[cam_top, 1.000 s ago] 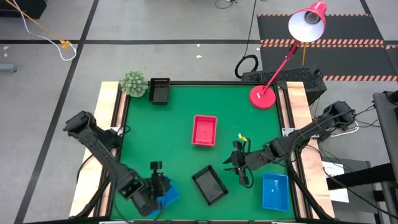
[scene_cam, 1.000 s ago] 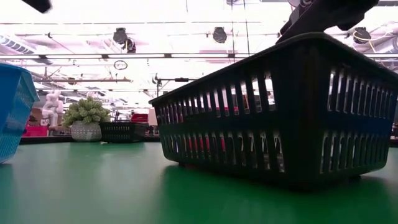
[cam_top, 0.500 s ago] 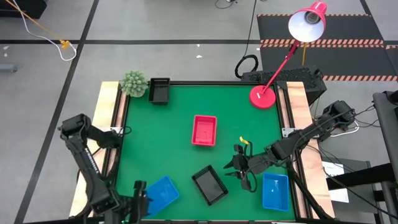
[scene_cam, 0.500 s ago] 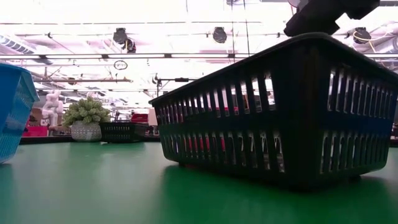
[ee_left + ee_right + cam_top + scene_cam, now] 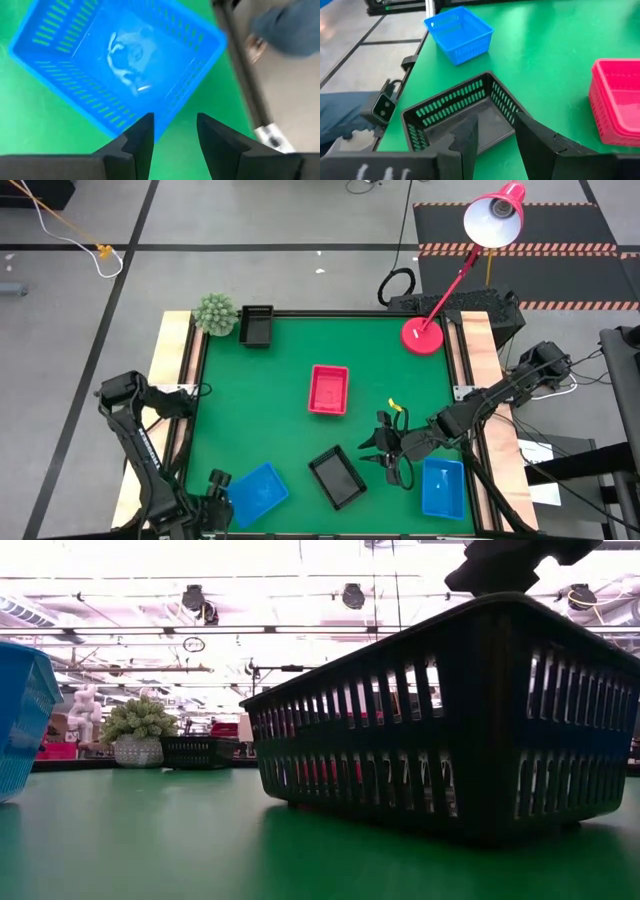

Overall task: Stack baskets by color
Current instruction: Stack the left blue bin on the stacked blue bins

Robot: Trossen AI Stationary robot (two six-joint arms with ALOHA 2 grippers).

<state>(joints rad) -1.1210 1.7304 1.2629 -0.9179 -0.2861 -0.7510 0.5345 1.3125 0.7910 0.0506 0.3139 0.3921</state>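
My left gripper stands open at the near left, its fingers just off a corner of a blue basket that rests flat on its bottom on the green table. My right gripper is open and hovers just right of a black basket, above its rim. A second blue basket sits near right, a red-pink basket in the middle, and another black basket at the far left.
A fuzzy green plant stands at the far left corner. The red lamp's round base is at the far right, with its arm and shade reaching beyond the table. Bare green table lies between the baskets.
My left gripper has moved off the blue basket toward the table's left edge. The basket, mostly hidden under it a second ago, now lies uncovered on the table.
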